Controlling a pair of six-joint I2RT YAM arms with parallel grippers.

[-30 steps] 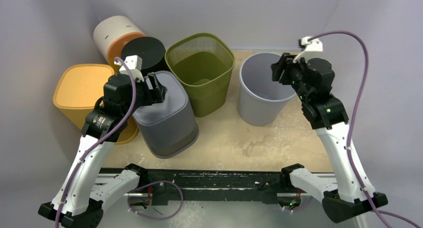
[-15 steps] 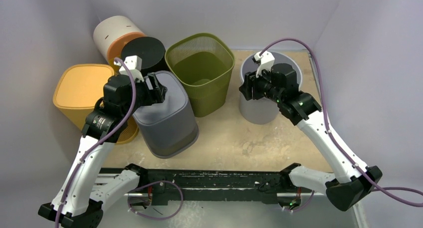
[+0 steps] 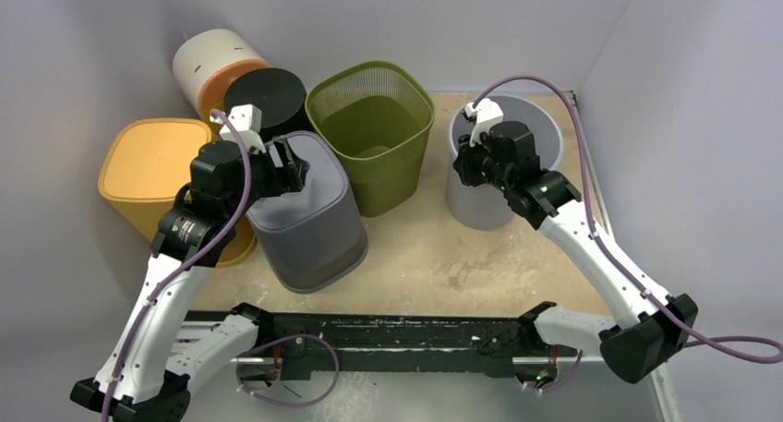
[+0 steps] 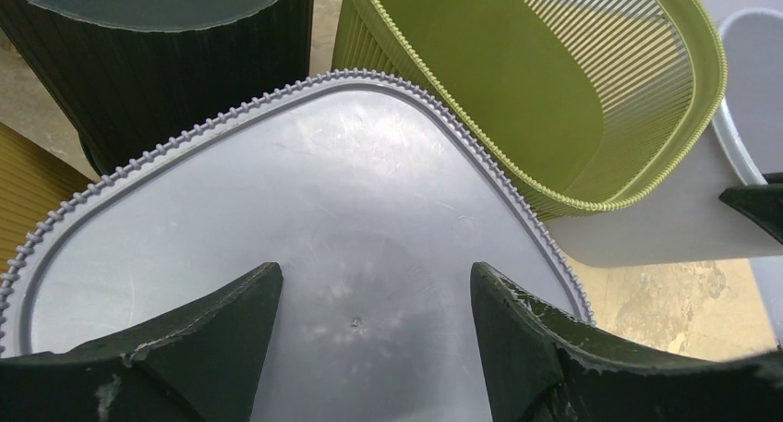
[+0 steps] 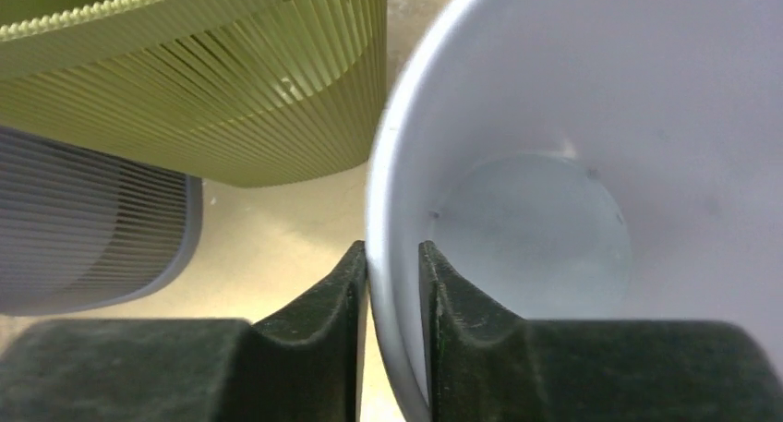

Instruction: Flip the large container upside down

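right hand [image 5: 392, 260] pinched on near rim of upright pale grey round bin [image 5: 545, 228], back right of surface [image 3: 434, 256] | left hand [image 4: 374, 279] open over inverted dark grey bin [image 4: 342, 182] | risk: thin rim slips out while tipping; bin knocks olive slatted basket [image 5: 231, 90] just beside

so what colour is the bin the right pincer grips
Pale grey bin, clearest in the right wrist view.
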